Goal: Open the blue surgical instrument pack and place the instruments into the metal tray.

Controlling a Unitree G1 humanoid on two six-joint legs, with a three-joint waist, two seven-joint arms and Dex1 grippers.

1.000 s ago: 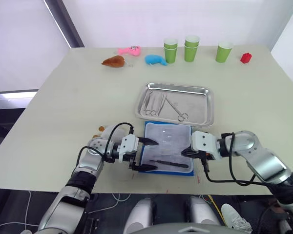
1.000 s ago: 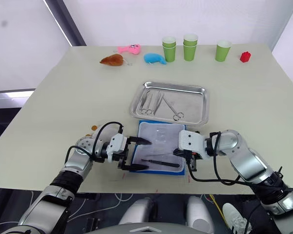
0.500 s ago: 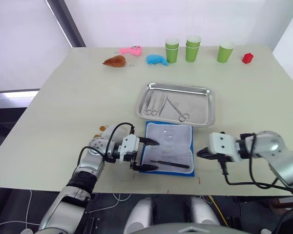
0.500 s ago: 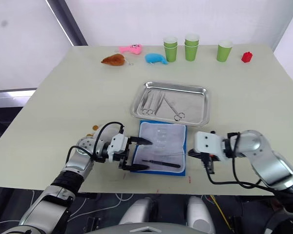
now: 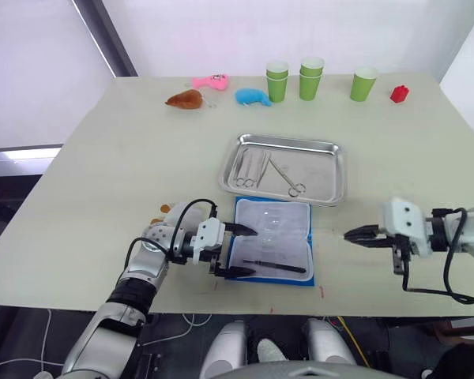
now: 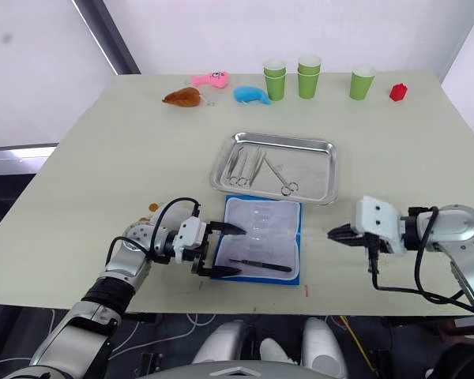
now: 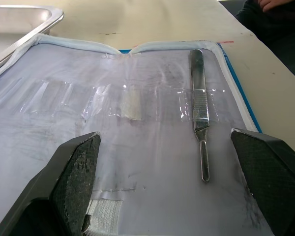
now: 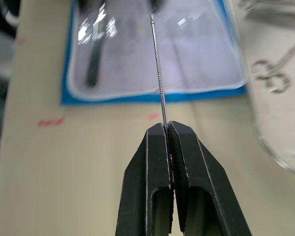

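The blue surgical instrument pack [image 5: 272,239] lies open near the table's front edge, pale lining up. One dark flat instrument [image 5: 275,266] rests across its near part, and it shows closer in the left wrist view [image 7: 198,105]. My left gripper [image 5: 245,251] stands open at the pack's left edge, its fingers [image 7: 76,169] over the lining. My right gripper [image 5: 349,234] is to the right of the pack, shut on a thin needle-like instrument [image 8: 158,69] that points back toward the pack. The metal tray [image 5: 341,170] lies just behind the pack and holds several scissors and forceps [image 5: 253,167].
At the table's far edge stand green cups [image 5: 310,77], a red block [image 5: 398,94], a blue whale toy [image 5: 251,96], a pink toy [image 5: 209,81] and a brown toy [image 5: 184,99]. A small orange thing [image 5: 164,208] lies by my left arm.
My right gripper has pulled away from the pack to the right, taking the thin instrument with it. The left gripper has stayed where it was.
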